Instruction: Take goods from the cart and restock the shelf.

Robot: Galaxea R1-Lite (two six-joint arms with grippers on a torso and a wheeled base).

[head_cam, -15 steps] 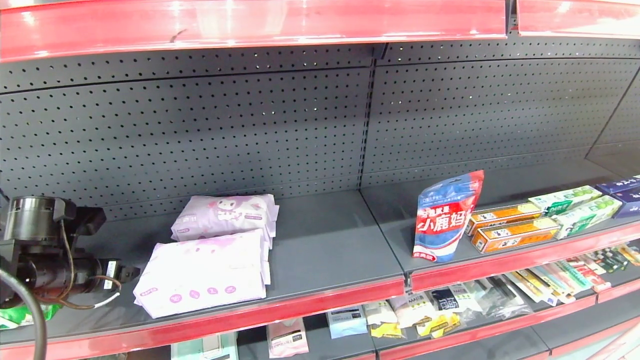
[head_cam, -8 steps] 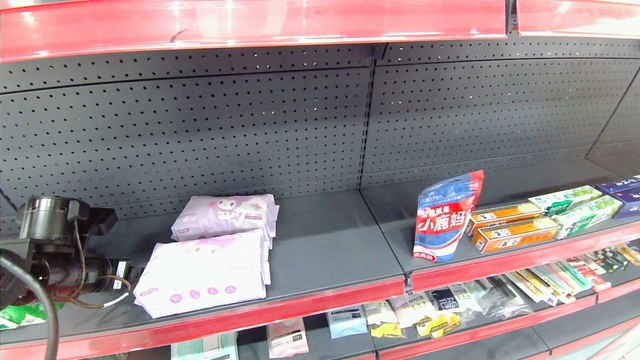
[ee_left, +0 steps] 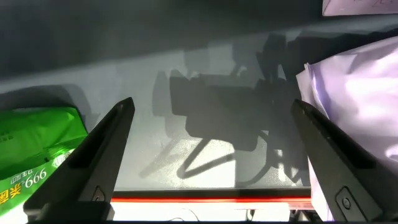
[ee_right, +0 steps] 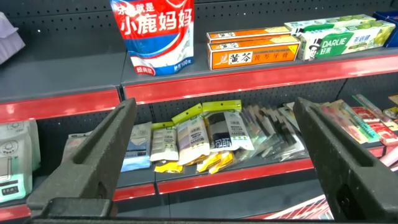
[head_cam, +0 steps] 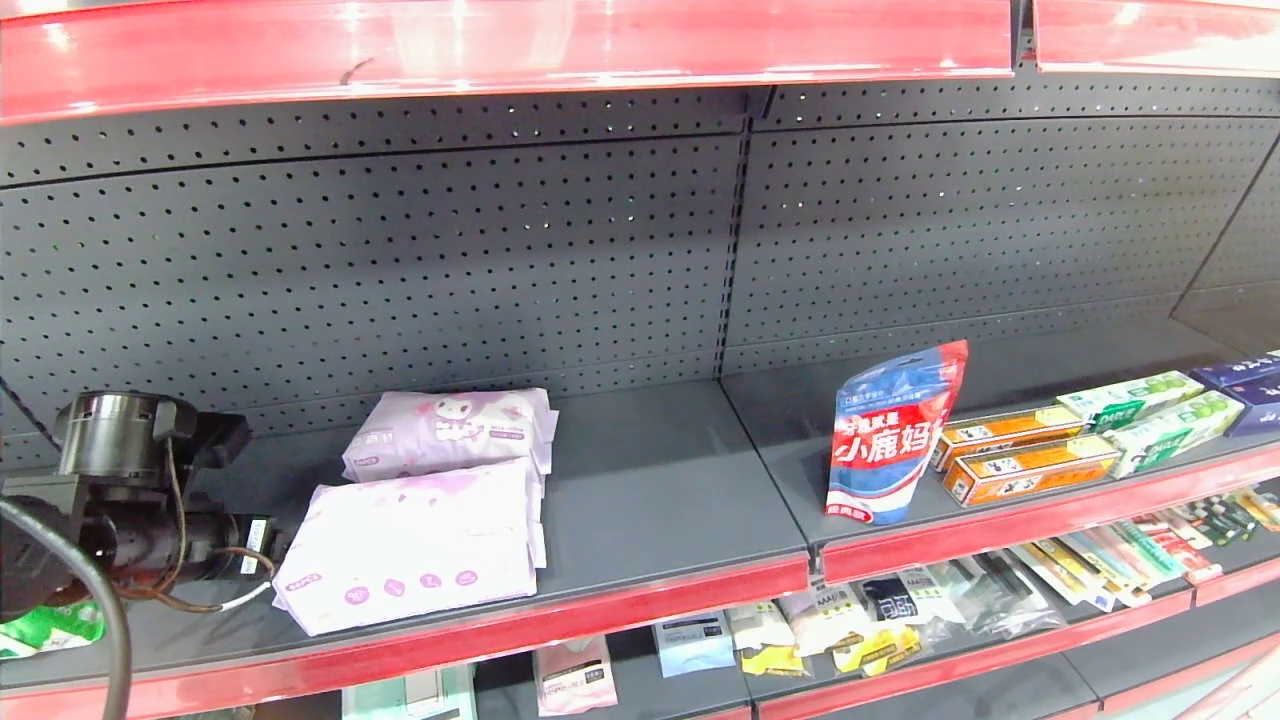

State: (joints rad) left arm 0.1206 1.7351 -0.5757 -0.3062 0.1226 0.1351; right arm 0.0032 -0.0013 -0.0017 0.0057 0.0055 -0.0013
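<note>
Pink tissue pack [head_cam: 410, 545] lies flat at front of shelf [head_cam: 650, 480]. Your left gripper [ee_left: 211, 104] spread wide, empty, one finger just beside pack; contact hard to judge. Green pack [ee_left: 34, 155] cut off at edge. Right gripper [ee_right: 214, 102] wide, empty.

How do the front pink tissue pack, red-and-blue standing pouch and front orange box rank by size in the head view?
1. front pink soft tissue pack
2. red-and-blue standing plastic pouch
3. front orange cardboard box
Clearly distinct.
</note>
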